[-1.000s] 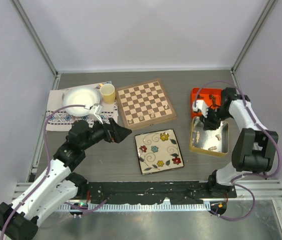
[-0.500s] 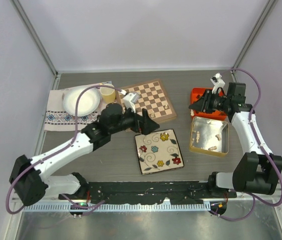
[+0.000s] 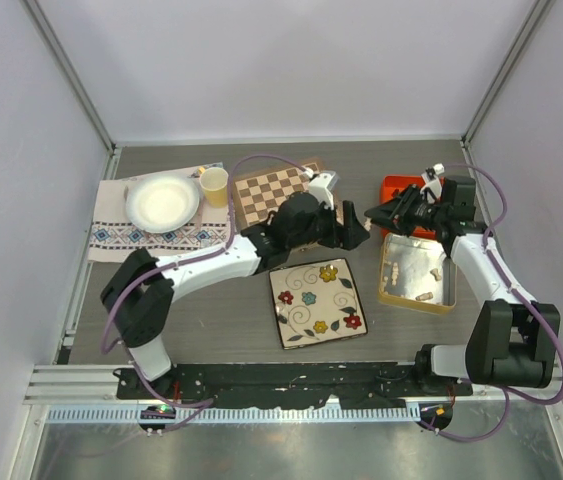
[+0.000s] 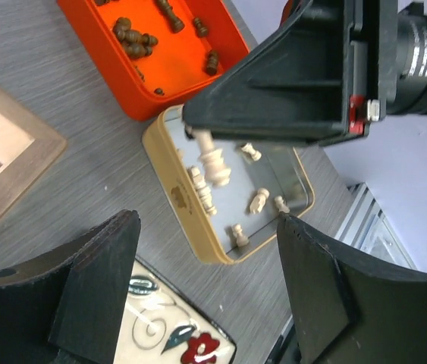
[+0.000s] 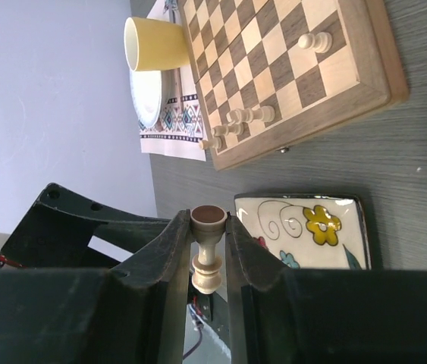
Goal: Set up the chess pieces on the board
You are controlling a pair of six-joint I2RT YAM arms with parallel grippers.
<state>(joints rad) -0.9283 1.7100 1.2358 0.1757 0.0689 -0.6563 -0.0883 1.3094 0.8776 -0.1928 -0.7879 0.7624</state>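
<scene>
The right claw [image 5: 208, 224] is shut tight on one cream chess piece [image 5: 206, 267]. It holds the piece near its round brown-felted base, and both fingers [image 5: 169, 250] press against it. The left wrist view shows the same claw holding this piece above the gold-rimmed tin [image 4: 164, 176], with the piece's head pointing down and to the right. From above, the right claw [image 3: 373, 214] sits at the near edge of the orange tray [image 3: 393, 187], just beside the tin's [image 3: 406, 262] far rim.

The left arm reaches across the tabletop [image 3: 221, 312] and over the near right part of the chessboard [image 3: 266, 187]. Its claw [image 3: 359, 237] lies close to the right one. This left claw [image 4: 207, 224] is spread wide with nothing between its dark fingers [image 4: 95, 284].

The orange tray [image 4: 175, 64] holds a scatter of dark brown pieces [image 4: 131, 38]. Several cream pieces [image 4: 259, 201] lie on their sides in the tin. In the right wrist view a few cream pieces [image 5: 247, 116] stand in a row on the chessboard [image 5: 274, 45] near one corner, and a lone pawn [image 5: 315, 42] stands farther along the same edge.

The square floral plate [image 3: 316, 300] lies on the tabletop in front of the chessboard. To the board's left, a yellow cup [image 3: 214, 186] and a white plate [image 3: 163, 200] rest on a patterned cloth [image 3: 151, 235].
</scene>
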